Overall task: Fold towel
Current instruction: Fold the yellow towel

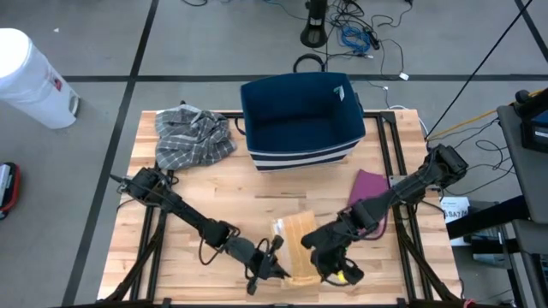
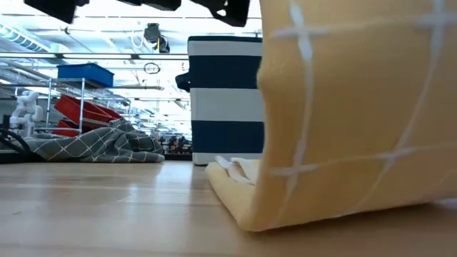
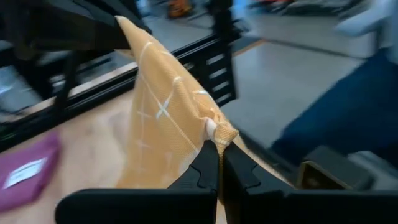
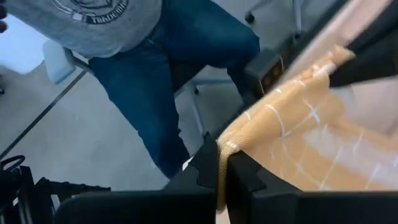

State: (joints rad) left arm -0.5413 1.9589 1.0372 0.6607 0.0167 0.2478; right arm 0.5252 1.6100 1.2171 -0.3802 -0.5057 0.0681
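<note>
Yellow woven towel with thin white grid lines (image 1: 295, 244) lies at the near middle of the pale wooden tabletop (image 1: 282, 184), and its near edge is lifted off the wood while the far part rests flat. Both hands grip that raised edge: the left hand (image 3: 219, 163) is clamped tight on one bunched corner, and the right hand (image 4: 222, 163) is clamped just as tight on the other corner, a little to the right of it. In the high view the two hands sit close together at the near edge, so the held edge runs left to right between them, and the towel's long axis runs away from them toward the far side. That is the relation the next move seems to turn on: the free, flat end lies farther off than both hands, so the fold would be made by carrying the held edge away over it. Neither arm is clearly nearer; they share the edge. Farther off stand a dark blue fabric bin with white stripes (image 1: 301, 118), a crumpled grey checked cloth (image 1: 193, 137) at the far left, and a purple cloth (image 1: 374, 195) on the right.
</note>
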